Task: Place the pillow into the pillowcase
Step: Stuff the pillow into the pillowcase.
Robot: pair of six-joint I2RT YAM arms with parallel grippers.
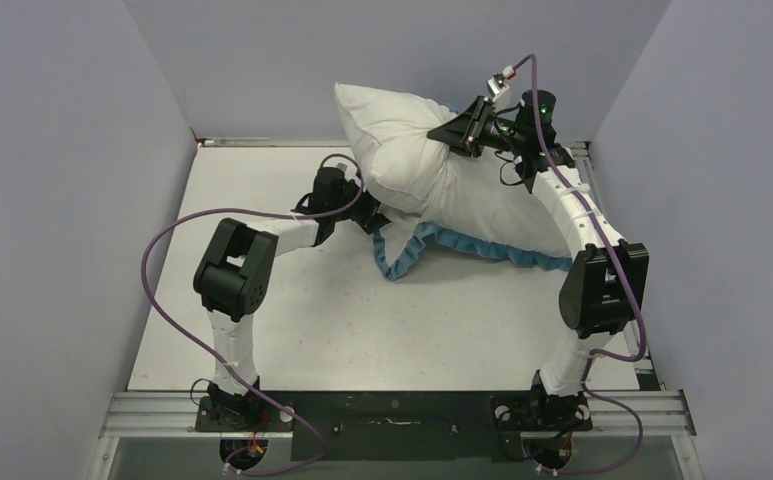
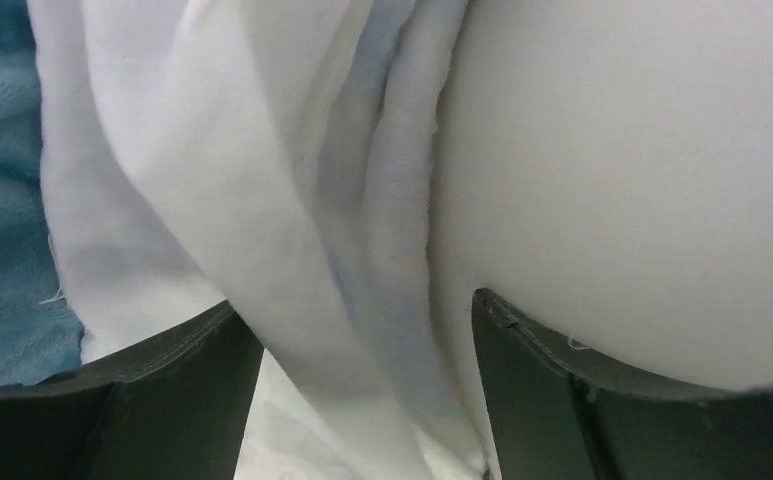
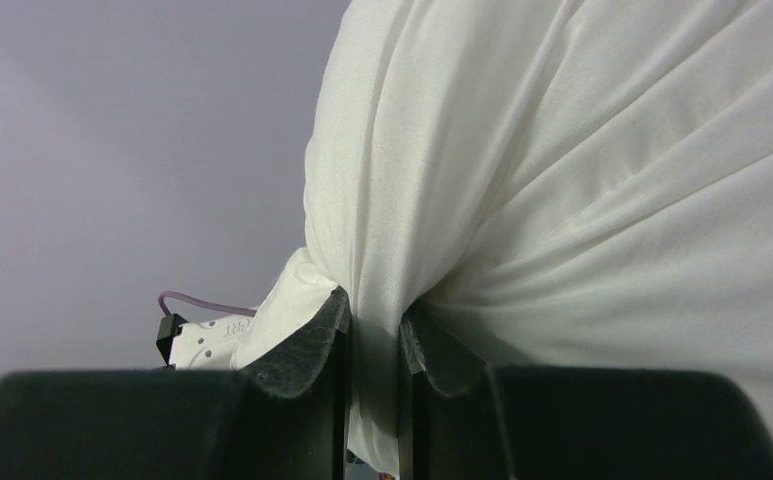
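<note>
At the far side of the desk [image 1: 362,330], the pillow [image 1: 402,140] stands propped up and tilted, its lower part lying on the pillowcase [image 1: 482,245].

My right hand [image 3: 374,315] is pinched nearly closed on a bunched fold of white cloth at the pillow's raised far side, and taut creases fan out from the pinch. My left hand [image 2: 367,320] is spread wide at the pillow's near-left underside and grips nothing. Limp white folds of the pillowcase hang between its fingers [image 2: 162,390], the plump pillow presses against one finger, and the blue ruffled edge shows at the far left of that wrist view.
</note>
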